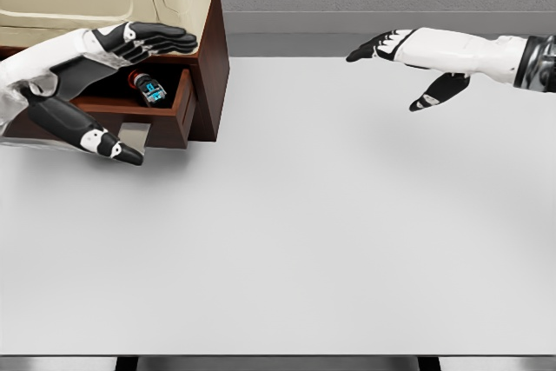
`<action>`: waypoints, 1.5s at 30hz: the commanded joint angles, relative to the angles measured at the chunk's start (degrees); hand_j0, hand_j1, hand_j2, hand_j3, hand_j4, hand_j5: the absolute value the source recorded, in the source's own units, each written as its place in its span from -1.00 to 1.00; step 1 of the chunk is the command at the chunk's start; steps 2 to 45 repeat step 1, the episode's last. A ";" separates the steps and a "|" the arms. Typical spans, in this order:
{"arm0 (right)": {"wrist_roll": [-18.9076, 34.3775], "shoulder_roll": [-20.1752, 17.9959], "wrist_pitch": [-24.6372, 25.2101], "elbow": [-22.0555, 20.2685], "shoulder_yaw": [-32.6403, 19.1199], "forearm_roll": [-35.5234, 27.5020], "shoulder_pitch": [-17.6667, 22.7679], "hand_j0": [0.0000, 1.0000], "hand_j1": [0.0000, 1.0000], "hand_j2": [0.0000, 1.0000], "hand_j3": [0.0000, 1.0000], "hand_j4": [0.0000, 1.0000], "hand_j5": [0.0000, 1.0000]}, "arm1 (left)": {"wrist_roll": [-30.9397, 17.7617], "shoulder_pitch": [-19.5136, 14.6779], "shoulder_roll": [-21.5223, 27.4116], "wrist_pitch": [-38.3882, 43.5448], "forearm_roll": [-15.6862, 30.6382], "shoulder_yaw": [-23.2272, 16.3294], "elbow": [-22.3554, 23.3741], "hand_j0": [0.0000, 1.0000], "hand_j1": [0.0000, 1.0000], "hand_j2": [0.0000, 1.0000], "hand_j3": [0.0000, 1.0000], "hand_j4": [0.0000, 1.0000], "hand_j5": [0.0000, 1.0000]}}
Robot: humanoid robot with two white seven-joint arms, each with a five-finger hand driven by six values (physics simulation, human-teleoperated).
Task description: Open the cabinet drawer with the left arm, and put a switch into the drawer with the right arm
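White tabletop (287, 241). Cabinet (130, 6) at far-left corner, drawer (165, 110) pulled open. Left hand (104, 67) over drawer front, fingers spread, gripping nothing. Right hand (408, 54) above far edge, right of centre, fingers extended, empty. Switch (149, 87) lying inside open drawer, near its right wall.
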 commanded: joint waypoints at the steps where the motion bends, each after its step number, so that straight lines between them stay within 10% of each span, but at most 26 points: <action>1: -0.03 0.08 0.17 -0.04 -0.09 -0.35 0.09 1.00 1.00 1.00 1.00 1.00 1.00 | 0.01 0.00 -2.69 -0.02 0.25 -0.81 0.00 1.00 1.00 1.00 1.00 1.00 1.00; 45: -0.03 0.08 0.17 -0.04 -0.09 -0.35 0.09 1.00 1.00 1.00 1.00 1.00 1.00 | 0.01 0.00 -2.69 -0.02 0.25 -0.81 0.00 1.00 1.00 1.00 1.00 1.00 1.00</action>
